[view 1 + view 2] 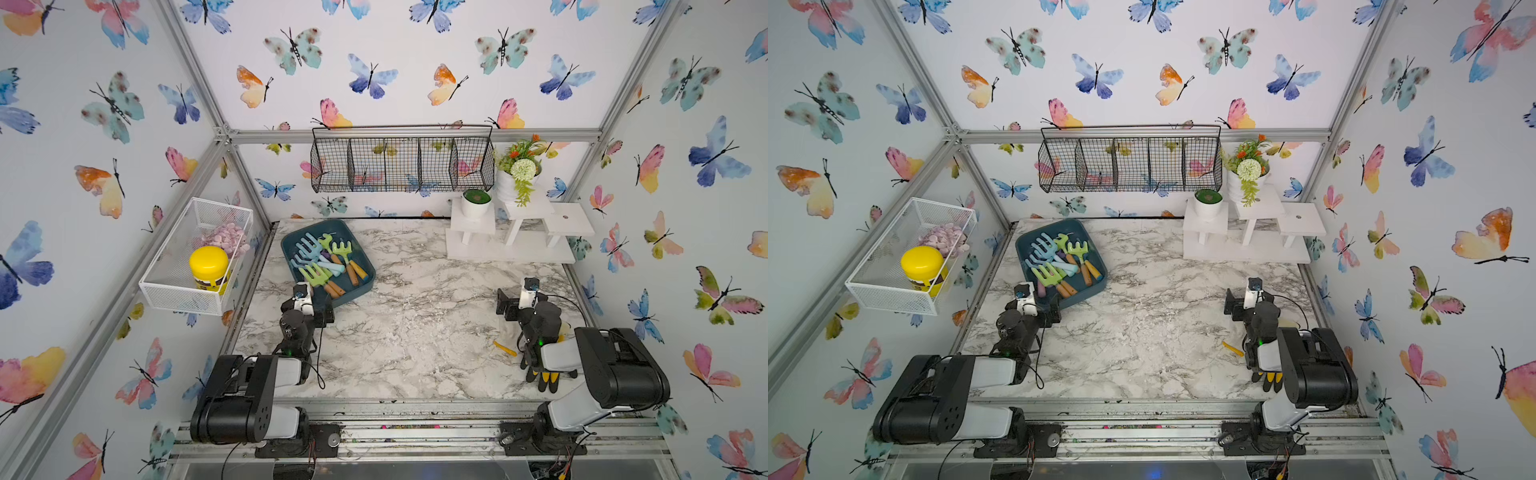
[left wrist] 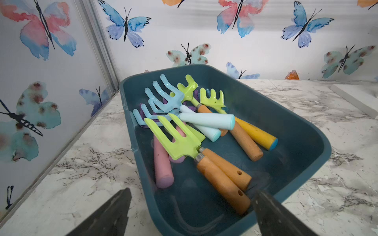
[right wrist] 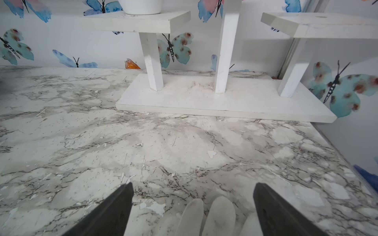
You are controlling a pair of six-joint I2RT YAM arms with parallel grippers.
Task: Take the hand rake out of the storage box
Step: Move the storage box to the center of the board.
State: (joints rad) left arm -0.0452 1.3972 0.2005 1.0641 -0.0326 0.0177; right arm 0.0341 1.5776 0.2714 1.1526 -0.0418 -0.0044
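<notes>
Teal storage box [image 1: 356,291] sits at 10 o'clock on the counter [image 1: 415,332], with the green hand rake [image 2: 212,100] toward its 1 o'clock side. Left tool [image 2: 192,191] hangs wide open at the 7 o'clock end; right tool [image 3: 192,186] is open too, holding nothing. I'd pinch the rake's brown handle [image 2: 255,132] and lift straight up so the neighbours don't snag.

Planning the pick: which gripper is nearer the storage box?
Left. The left gripper hangs open at the near end of the storage box; the right gripper sits open far across the table.
</notes>
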